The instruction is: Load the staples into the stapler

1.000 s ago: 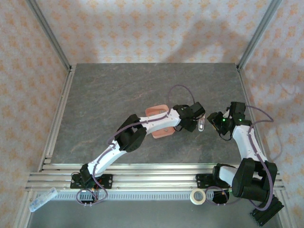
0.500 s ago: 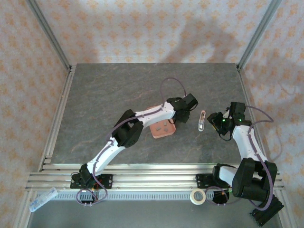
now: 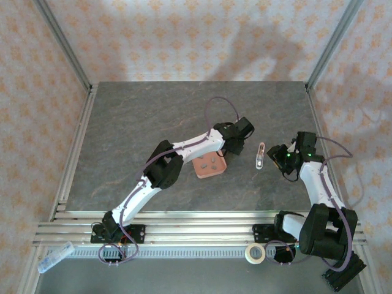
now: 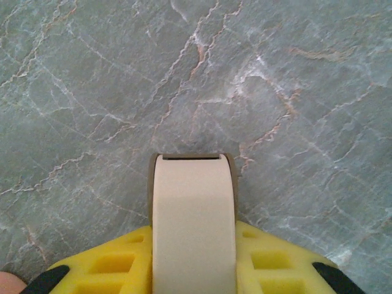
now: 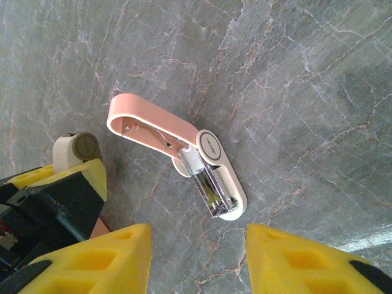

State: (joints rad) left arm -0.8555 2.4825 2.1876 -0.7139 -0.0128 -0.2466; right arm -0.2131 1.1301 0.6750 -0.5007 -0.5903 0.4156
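Left claw point(image 4: 193, 254) pinches a cream piece point(image 4: 193, 202), while right claw point(image 5: 197, 248) is spread and empty, the stapler point(image 5: 184, 153) lying open just ahead and staples point(image 3: 212, 161) in the tray point(image 3: 202, 173).

Pink/wht stapler point(image 5: 184, 144), grey-veined table point(image 5: 294, 73)

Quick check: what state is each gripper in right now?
Left gripper: closed on a cream stubby piece.
Right gripper: open, holding nothing.
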